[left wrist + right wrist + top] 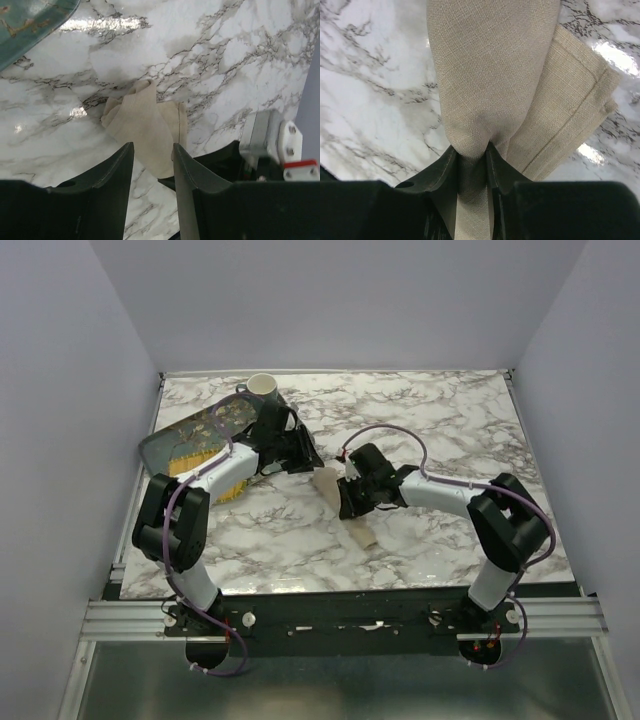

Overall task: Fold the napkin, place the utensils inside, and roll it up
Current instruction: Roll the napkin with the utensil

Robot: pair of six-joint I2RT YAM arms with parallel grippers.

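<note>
The beige napkin (357,530) lies bunched and rolled lengthwise on the marble table's middle. It also shows in the left wrist view (145,125) and the right wrist view (495,75). My right gripper (352,502) (471,150) is shut on the roll's middle, the cloth pinched between its fingers. My left gripper (300,452) (153,150) is open and empty, just left of and behind the napkin's far end. The spoon is not visible in any view.
A dark teal floral tray (195,432) sits at the back left, partly under my left arm, its corner in the left wrist view (30,20). A white cup (262,386) stands on its back right end. The table's left edge is near the tray.
</note>
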